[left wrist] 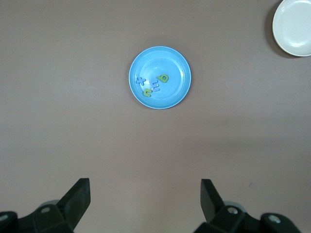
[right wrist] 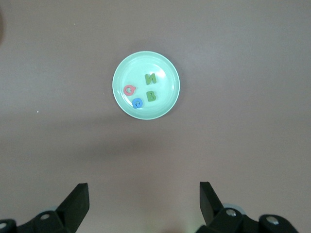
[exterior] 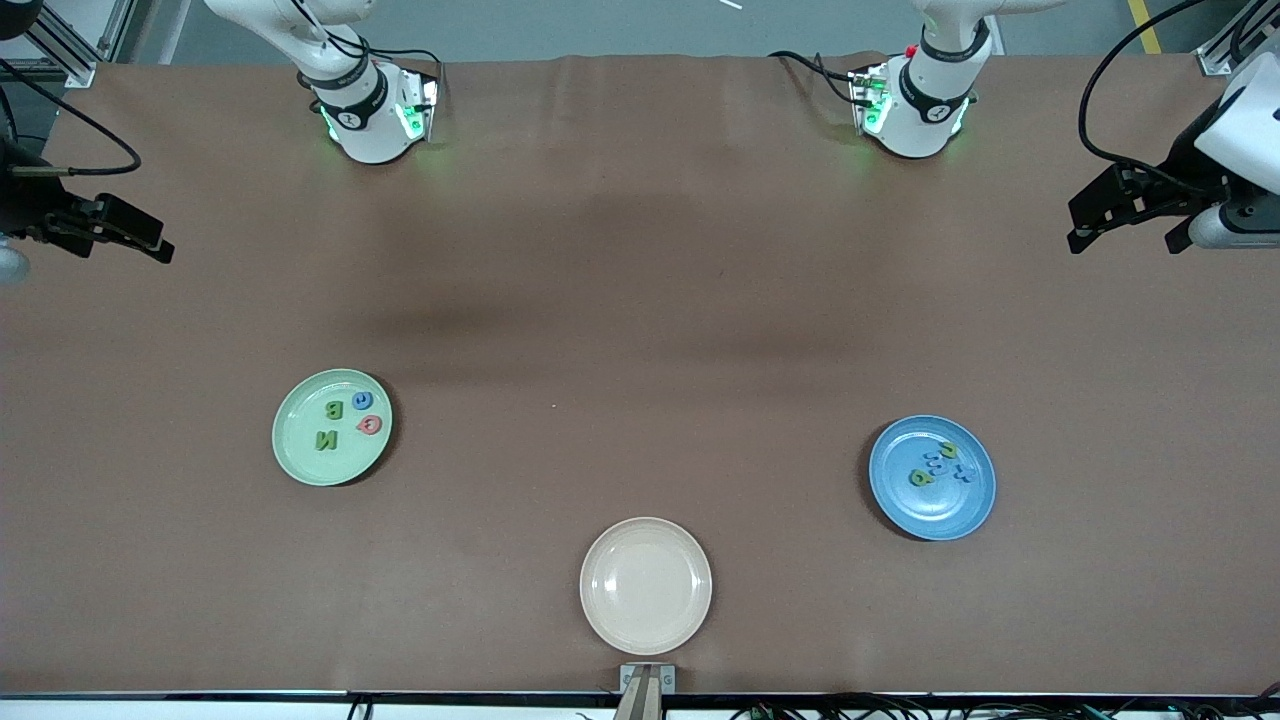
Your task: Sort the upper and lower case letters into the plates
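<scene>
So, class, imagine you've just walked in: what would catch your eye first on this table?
Probably the mint green plate toward the right arm's end, holding four bright letters, green, blue and red. Next, the blue plate toward the left arm's end with its small cluster of letters, and the bare cream plate nearest the front camera. The left gripper and right gripper wait open at the table's ends.

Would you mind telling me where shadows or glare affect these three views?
Front view: broad soft shadow bands cross the table, and green base lights glow near the top. Left wrist view: the blue plate is evenly lit. Right wrist view: a faint shadow band lies below the mint green plate.
</scene>
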